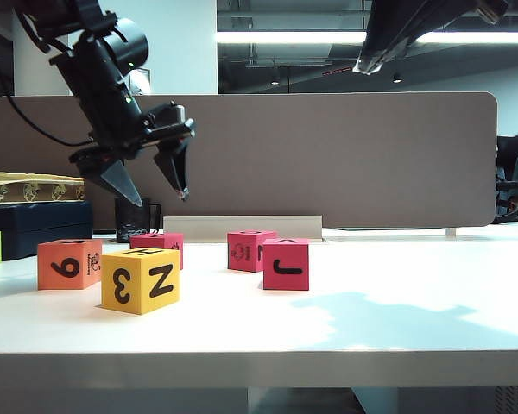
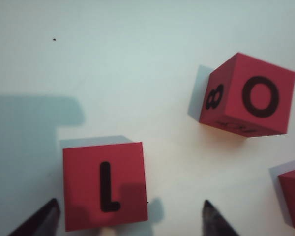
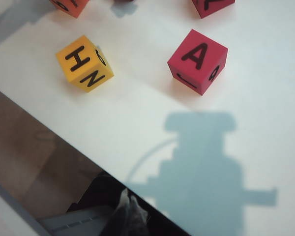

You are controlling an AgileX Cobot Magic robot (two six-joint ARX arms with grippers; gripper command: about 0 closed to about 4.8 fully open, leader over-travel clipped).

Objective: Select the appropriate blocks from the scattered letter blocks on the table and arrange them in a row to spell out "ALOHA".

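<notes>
Blocks sit scattered on the desk [image 1: 397, 302]. My left gripper [image 1: 151, 185] hangs over the L block [image 2: 105, 186], jaws spread, empty — I judge selection is under way; next I descend and close. Right gripper held high — its jaws are shut, empty.
</notes>
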